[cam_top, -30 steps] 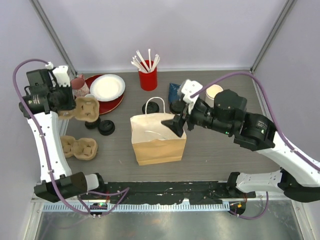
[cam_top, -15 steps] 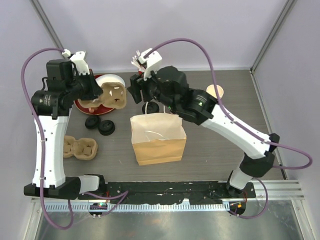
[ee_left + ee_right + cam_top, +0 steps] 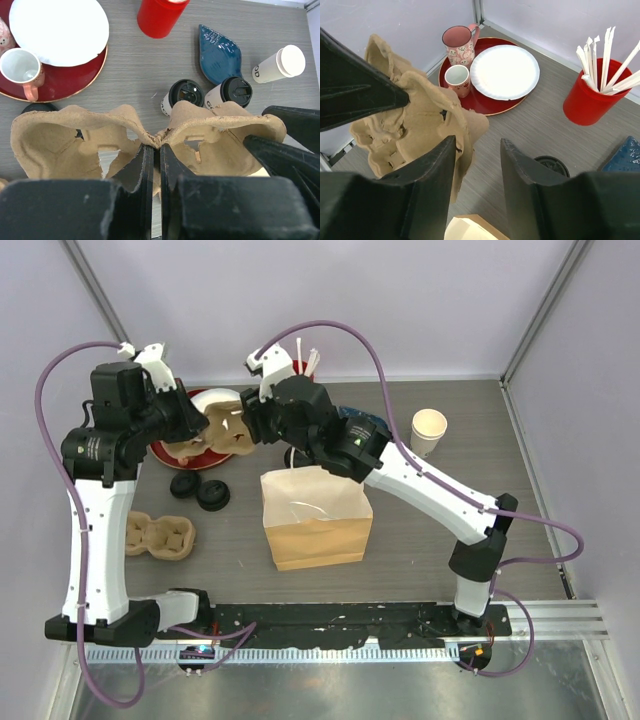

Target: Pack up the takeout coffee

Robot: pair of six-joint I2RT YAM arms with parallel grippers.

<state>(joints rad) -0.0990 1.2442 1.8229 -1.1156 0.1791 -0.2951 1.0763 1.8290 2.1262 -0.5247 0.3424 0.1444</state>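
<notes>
A brown pulp cup carrier hangs in the air over the red tray's edge. My left gripper is shut on its middle ridge. My right gripper is at the carrier's right end, jaws apart, with the carrier's edge against the inner side of its left finger. The takeout coffee, two cream cups with black lids, stands on the table behind the brown paper bag. In the top view my right arm hides most of both cups.
A second carrier and loose black lids lie at the left. The red tray holds a white plate, a pink mug and a small cup. At the back are a red straw holder, a blue dish and a lidless cup.
My right arm swung from above the bag left to the carrier, its jaws narrowing. My left arm carried the carrier up and toward the middle.
</notes>
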